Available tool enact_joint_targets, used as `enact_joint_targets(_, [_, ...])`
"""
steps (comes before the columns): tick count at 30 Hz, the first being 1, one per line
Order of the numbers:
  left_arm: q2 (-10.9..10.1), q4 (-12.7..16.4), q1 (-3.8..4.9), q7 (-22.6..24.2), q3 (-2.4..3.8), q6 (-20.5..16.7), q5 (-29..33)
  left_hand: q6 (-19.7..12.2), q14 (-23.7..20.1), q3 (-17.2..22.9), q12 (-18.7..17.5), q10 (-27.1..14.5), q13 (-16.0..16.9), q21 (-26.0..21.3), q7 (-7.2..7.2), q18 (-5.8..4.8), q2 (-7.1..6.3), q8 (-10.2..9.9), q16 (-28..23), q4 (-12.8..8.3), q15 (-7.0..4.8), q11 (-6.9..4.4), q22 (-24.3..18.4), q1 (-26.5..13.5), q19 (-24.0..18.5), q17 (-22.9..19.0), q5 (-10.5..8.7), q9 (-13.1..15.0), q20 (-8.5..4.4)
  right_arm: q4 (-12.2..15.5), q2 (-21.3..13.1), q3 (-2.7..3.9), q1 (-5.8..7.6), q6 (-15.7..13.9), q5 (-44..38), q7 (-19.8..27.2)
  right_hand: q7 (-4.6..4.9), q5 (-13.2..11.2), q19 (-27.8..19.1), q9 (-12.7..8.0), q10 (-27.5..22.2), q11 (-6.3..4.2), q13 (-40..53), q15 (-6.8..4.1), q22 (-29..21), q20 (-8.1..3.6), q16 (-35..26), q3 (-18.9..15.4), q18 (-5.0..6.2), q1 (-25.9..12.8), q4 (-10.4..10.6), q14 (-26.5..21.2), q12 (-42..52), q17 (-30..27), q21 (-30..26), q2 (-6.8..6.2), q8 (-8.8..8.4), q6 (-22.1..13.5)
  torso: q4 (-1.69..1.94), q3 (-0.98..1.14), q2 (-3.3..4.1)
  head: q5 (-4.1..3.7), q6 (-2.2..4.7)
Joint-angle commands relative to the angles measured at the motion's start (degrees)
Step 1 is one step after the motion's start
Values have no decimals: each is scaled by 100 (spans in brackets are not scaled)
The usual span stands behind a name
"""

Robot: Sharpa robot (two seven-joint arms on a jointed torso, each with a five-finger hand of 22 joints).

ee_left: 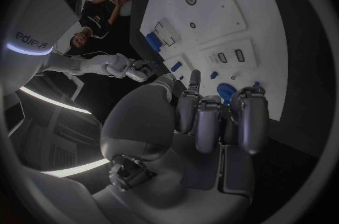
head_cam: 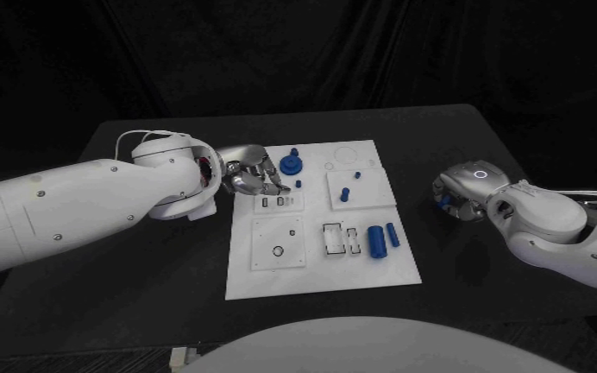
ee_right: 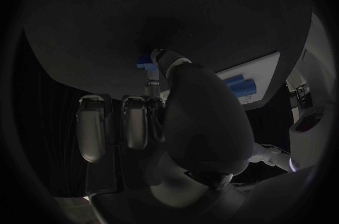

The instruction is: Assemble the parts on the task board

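Note:
The white task board [head_cam: 317,265] lies in the middle of the table. My left hand [head_cam: 255,179] hovers over its upper left corner with fingers [ee_left: 212,117] curled in and nothing visible in them. A round blue part [head_cam: 292,164] with a short peg stands just beyond those fingers, also seen as the round blue part [ee_left: 226,91]. My right hand [head_cam: 454,196] sits off the board's right edge over the black table. It pinches a small blue part [ee_right: 146,61] at its fingertips, the same small blue part [head_cam: 443,204].
Two blue cylinders [head_cam: 377,241] lie side by side at the board's lower right. Two small blue pegs [head_cam: 343,192] stand in the upper right plate. Several recessed slots [head_cam: 279,248] mark the board's lower half. Black table [head_cam: 149,278] surrounds the board.

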Motion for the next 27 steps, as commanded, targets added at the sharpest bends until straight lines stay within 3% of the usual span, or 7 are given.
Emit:
enact_joint_targets(1, [-4,7,-19,69,5,29,48,-15,552,-23,-22,-40,155,-37,-2,-23,-9,-21,-20,1,44,0,1190,59,-17,1423,24,-5,41,23,-4,2,-13,-426,-25,129,33,50,595,408,607,28,1509,20,1505,-1,-15,53,-90,-45,-41,584,20,1431,19,119,145,65,1,0,6,21,-1])
enact_joint_targets(5, [-15,6,-30,55,5,56,48,-12,538,-25,-42,-55,134,-62,1,-17,10,-21,-34,2,46,2,1181,72,-34,1402,22,-14,43,147,-53,4,-12,-530,-11,169,34,-29,595,474,607,35,1509,29,1505,10,-25,76,-90,-87,-55,579,20,1406,19,116,173,44,2,-1,5,57,-1])
enact_joint_targets(10, [-12,-4,-43,46,5,90,48,-9,524,-30,-64,-72,111,-86,3,-11,31,-20,-49,6,49,4,1174,84,-51,1379,19,-24,46,641,-230,9,42,-670,335,235,46,-243,588,558,607,41,1509,34,1501,19,-37,119,-86,-124,-70,574,20,1380,7,129,181,-6,2,-2,1,104,-1])
enact_joint_targets(14, [-3,-11,-48,54,5,101,48,-12,519,-38,-79,-85,98,-100,3,-8,39,-23,-54,-1,50,3,1169,105,-60,1372,16,-35,48,1017,-207,11,318,-759,1075,426,77,-266,581,574,607,58,1509,38,1496,21,-41,135,-83,-114,-85,572,20,1369,-5,137,176,-21,0,-1,2,138,-1])
enact_joint_targets(18, [2,-10,-53,68,5,119,48,-22,514,-56,-93,-101,84,-104,2,-7,43,-31,-59,-85,48,-1,1169,235,-64,1365,26,-80,51,1342,57,13,653,-845,2474,886,129,-260,572,590,607,94,1509,47,1490,28,-47,153,-78,-98,-109,569,20,1354,-21,154,151,-70,-4,1,-1,191,-1])
enact_joint_targets(22, [-34,17,-55,103,4,111,48,-17,509,-29,-107,-119,70,-124,0,-3,62,-31,-64,-278,44,-5,1165,464,-78,1358,142,-140,49,1327,503,15,813,-794,3607,1450,166,-221,573,603,607,122,1509,61,1491,36,-42,162,-79,-83,-135,572,20,1366,-18,164,133,-106,-4,0,-3,254,-1])
enact_joint_targets(27, [-124,64,-56,152,4,92,-49,-5,504,68,-116,-133,63,-130,-3,-1,61,-26,-68,-539,36,-16,1164,712,-83,1352,296,-196,43,1009,1135,15,865,-441,4539,2038,241,-210,568,619,607,184,1509,94,1487,64,-45,141,-76,-90,-166,570,20,1359,-28,174,59,-258,1,-1,3,362,-1])
